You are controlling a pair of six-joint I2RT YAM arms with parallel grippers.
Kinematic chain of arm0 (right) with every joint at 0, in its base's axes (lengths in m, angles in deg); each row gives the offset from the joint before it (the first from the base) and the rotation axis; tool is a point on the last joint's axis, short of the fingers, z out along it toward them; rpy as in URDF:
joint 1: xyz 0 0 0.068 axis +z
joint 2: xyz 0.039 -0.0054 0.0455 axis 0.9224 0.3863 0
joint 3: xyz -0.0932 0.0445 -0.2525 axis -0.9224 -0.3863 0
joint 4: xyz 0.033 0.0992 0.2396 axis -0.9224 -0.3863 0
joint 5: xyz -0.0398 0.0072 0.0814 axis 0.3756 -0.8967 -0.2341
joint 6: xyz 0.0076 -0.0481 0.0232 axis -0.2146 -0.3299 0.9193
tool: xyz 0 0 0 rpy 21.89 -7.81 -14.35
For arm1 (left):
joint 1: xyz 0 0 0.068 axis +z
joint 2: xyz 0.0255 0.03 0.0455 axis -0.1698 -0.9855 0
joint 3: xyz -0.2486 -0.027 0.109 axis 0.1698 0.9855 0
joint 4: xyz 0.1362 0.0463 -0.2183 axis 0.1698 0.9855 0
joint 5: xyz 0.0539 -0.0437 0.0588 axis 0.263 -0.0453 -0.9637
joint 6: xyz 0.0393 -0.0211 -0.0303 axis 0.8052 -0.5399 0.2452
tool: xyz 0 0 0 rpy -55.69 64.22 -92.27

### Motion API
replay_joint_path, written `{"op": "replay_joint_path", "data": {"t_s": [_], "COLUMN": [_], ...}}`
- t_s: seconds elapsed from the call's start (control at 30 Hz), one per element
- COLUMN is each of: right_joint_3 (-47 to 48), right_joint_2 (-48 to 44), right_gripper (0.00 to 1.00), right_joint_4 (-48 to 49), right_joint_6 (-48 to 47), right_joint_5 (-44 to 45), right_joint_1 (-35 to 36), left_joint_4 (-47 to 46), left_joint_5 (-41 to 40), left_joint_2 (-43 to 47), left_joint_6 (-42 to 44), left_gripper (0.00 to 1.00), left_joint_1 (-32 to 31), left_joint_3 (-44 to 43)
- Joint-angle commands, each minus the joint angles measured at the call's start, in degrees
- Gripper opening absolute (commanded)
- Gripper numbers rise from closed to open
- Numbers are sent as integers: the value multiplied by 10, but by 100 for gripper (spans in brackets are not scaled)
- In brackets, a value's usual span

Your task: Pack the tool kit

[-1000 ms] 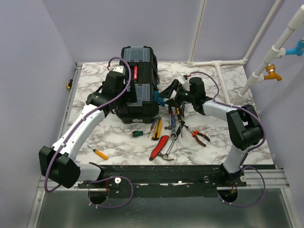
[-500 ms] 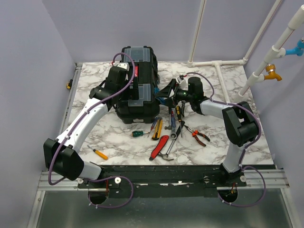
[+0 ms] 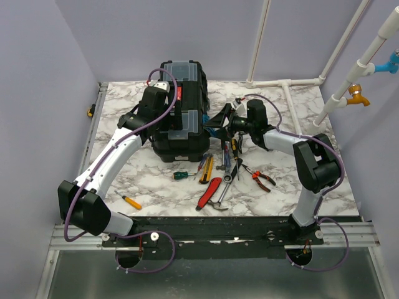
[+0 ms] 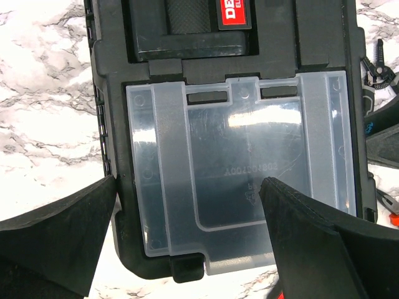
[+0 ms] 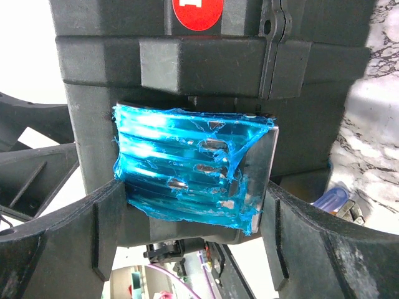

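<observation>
A: Status on packing?
B: Opening stage, by the look of it. Toolbox [image 3: 193,93] shut, back-left of centre on the marble tabletop [image 3: 280,112]; working the teal latch [image 5: 187,165] on its right side with the right gripper [image 5: 194,205]
A: Gripping it?
B: Straddling it, one finger close on each edge; cannot tell whether clamped or only bracketing. Left gripper [image 4: 187,184] spread wide above the near clear lid compartment [image 4: 243,156], holding nothing
A: Next?
B: Probably pinch and flip the latch outward, then raise the lid. Worth watching for the box sliding on that smooth top. Plenty left to load: pliers [image 3: 262,179], green-handled screwdriver [image 3: 181,175] and others loose in front of the box, orange-handled screwdriver [image 3: 131,201] well apart by the left arm
A: Surroundings?
B: Grey-veined white marble, lavender walls [image 3: 124,37], white pipes [image 3: 259,43] at the back right, orange tap [image 3: 356,93] on the right
</observation>
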Motion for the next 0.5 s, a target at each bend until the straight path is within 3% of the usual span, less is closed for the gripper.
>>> {"op": "replay_joint_path", "data": {"t_s": [0.0, 0.1, 0.2, 0.33, 0.47], "right_joint_3": [47, 67, 63, 46, -18], "right_joint_2": [-67, -79, -88, -97, -125], "right_gripper": [74, 67, 66, 81, 82], "right_joint_4": [-24, -125, -158, -154, -59], "right_joint_6": [-39, -108, -139, -141, -93], "right_joint_5": [-51, 8, 50, 78, 115], "right_joint_1": [10, 13, 13, 13, 7], "left_joint_4": [20, 19, 20, 21, 21], "left_joint_5": [67, 67, 64, 61, 59], "left_joint_2": [-39, -40, -36, -30, -22], "left_joint_6": [8, 7, 8, 10, 10], "left_gripper": [99, 99, 98, 99, 98], "left_joint_1": [-13, -13, -13, -13, -12], "left_joint_3": [15, 16, 19, 24, 31]}}
